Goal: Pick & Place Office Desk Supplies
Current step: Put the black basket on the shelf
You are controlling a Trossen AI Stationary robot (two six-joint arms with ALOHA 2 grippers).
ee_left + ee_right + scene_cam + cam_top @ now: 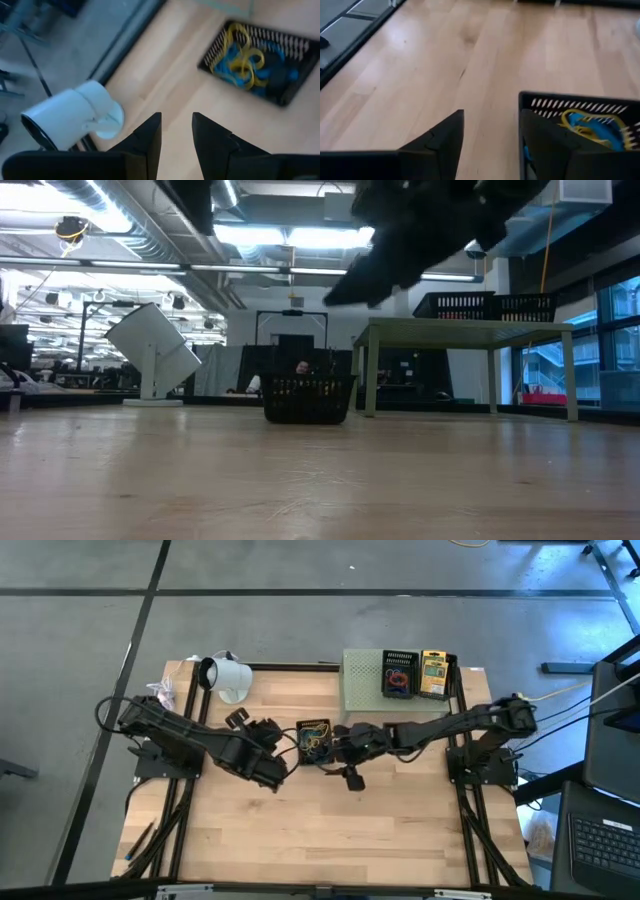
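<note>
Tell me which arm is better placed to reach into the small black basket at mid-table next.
Probably the right: the right pincer hangs open at the black basket, whose rim sits just past its fingertips in its wrist view. The left pincer is beside it too, slightly apart, but farther back.

Right claw (487,145) open; left claw (176,135) slightly parted.

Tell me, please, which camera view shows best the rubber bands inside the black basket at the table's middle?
The left wrist view: it looks down into the black basket, showing yellow and blue rubber bands clearly. The right wrist view shows only one corner with some bands. The high view shows them tiny. The low view shows only the basket's side.
</note>
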